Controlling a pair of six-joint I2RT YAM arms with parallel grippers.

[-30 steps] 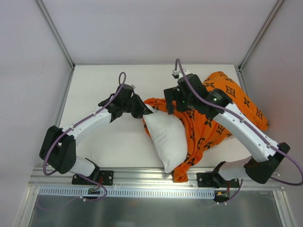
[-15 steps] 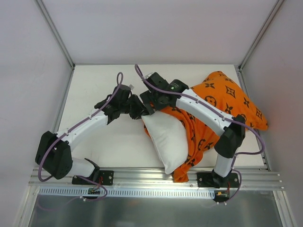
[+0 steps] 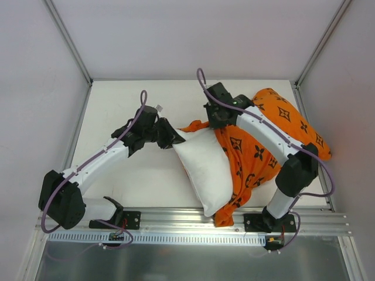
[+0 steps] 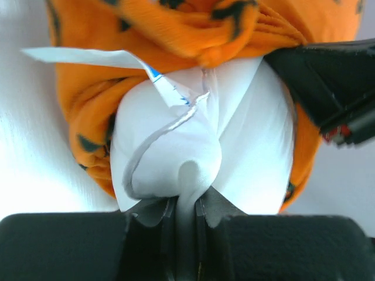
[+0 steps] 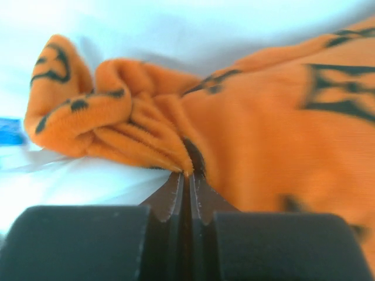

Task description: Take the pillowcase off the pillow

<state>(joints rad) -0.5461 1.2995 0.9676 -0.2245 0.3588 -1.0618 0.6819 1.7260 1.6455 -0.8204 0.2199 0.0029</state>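
Note:
The white pillow (image 3: 205, 164) lies slanted mid-table, its near end bare and its right side still against the orange patterned pillowcase (image 3: 261, 146). My left gripper (image 3: 171, 138) is shut on the pillow's exposed far-left corner; white fabric (image 4: 234, 134) is pinched between the jaws (image 4: 187, 202), and a white label (image 4: 88, 57) sticks out. My right gripper (image 3: 211, 121) sits at the pillowcase's bunched open edge behind the pillow. Its jaws (image 5: 188, 175) are shut on a fold of the orange cloth (image 5: 140, 134). The pillowcase edge (image 4: 176, 29) is gathered just beyond the pillow's end.
The pale table (image 3: 129, 105) is boxed in by white walls with metal posts (image 3: 70, 44) at the corners. An aluminium rail (image 3: 193, 218) runs along the near edge by the arm bases. The right arm's elbow (image 3: 299, 170) hangs over the pillowcase.
The right gripper was open and has closed on the pillowcase edge, pulling back to the right. More of the pillow's far corner now shows. The left gripper kept its hold.

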